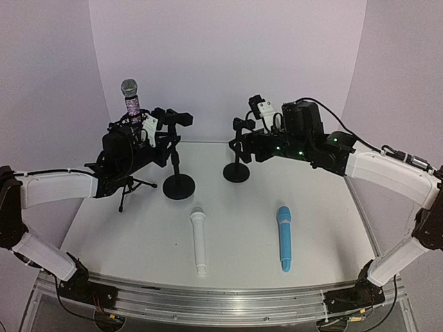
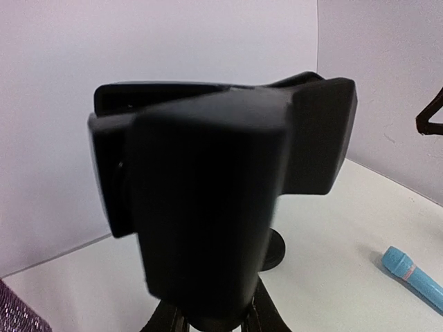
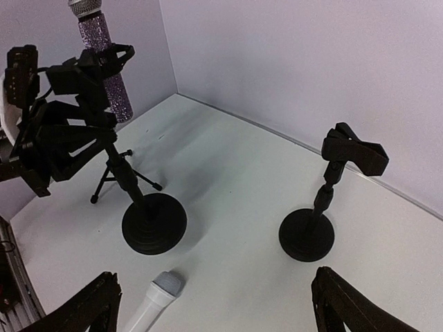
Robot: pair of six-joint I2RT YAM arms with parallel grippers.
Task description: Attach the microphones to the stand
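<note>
The purple-glitter microphone (image 1: pixel 131 104) stands upright in the clip of a small tripod stand (image 1: pixel 128 188) at the back left; it also shows in the right wrist view (image 3: pixel 105 52). The white microphone (image 1: pixel 199 241) and the light blue microphone (image 1: pixel 284 237) lie flat near the front. My left gripper (image 1: pixel 163 135) is shut on the post of the middle round-base stand (image 1: pixel 178 185). My right gripper (image 1: pixel 242 146) is open and empty, hovering by the right round-base stand (image 1: pixel 236 171), whose clip (image 3: pixel 353 149) holds nothing.
The white microphone's head (image 3: pixel 158 294) lies far below my right gripper's fingers (image 3: pixel 90 311). The blue microphone's end (image 2: pixel 414 275) shows in the left wrist view. Purple walls close in the back and sides.
</note>
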